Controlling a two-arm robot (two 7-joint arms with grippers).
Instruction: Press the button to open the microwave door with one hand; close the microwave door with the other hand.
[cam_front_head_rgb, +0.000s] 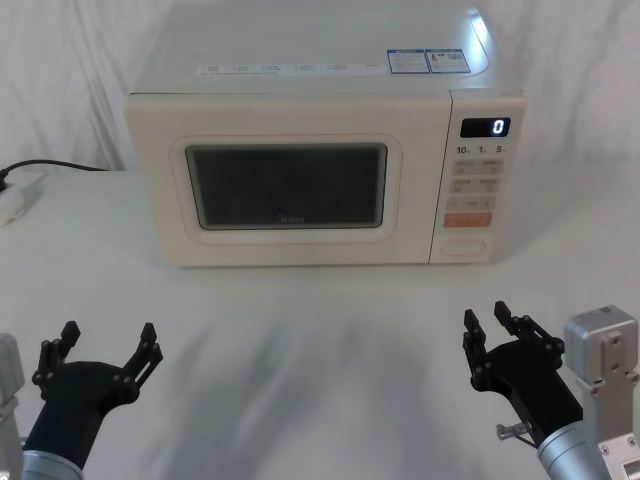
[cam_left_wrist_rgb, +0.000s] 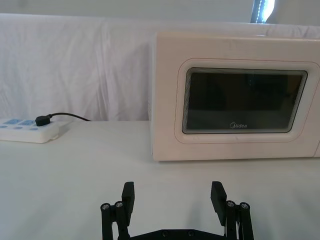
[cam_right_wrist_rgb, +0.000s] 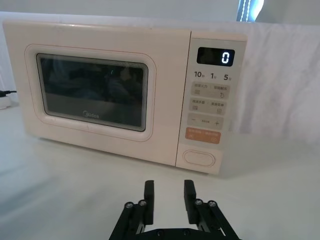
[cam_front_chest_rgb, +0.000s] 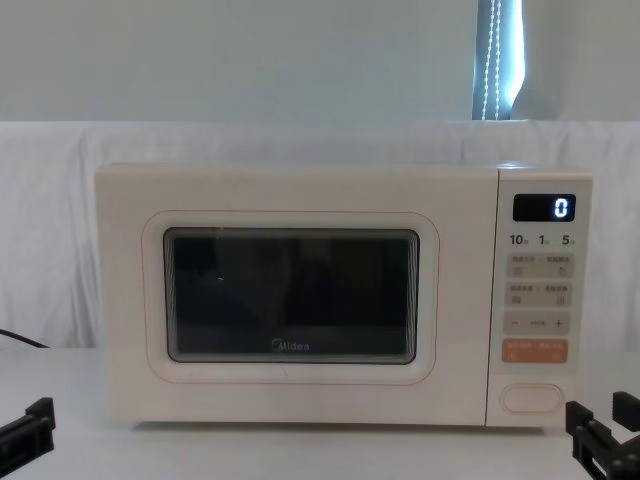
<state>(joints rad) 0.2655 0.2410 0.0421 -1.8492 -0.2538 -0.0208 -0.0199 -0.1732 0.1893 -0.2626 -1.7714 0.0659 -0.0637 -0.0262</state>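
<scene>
Cream microwave door (cam_front_head_rgb: 290, 190), dark glass window, shut flush, facing forward

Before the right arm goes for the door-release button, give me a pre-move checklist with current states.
1. microwave door shut, flush with the front: ok.
2. Oval release button at the bottom of the control panel visible and unobstructed: ok.
3. right gripper low in front of the panel side, apart from the microwave, fingers open with nothing held: ok.
4. left gripper low in front of the door's left side, open, not touching the door: ok.
5. Microwave powered, display reading 0: ok.
6. Whether the door's swing would hit the left gripper: cannot tell.
</scene>
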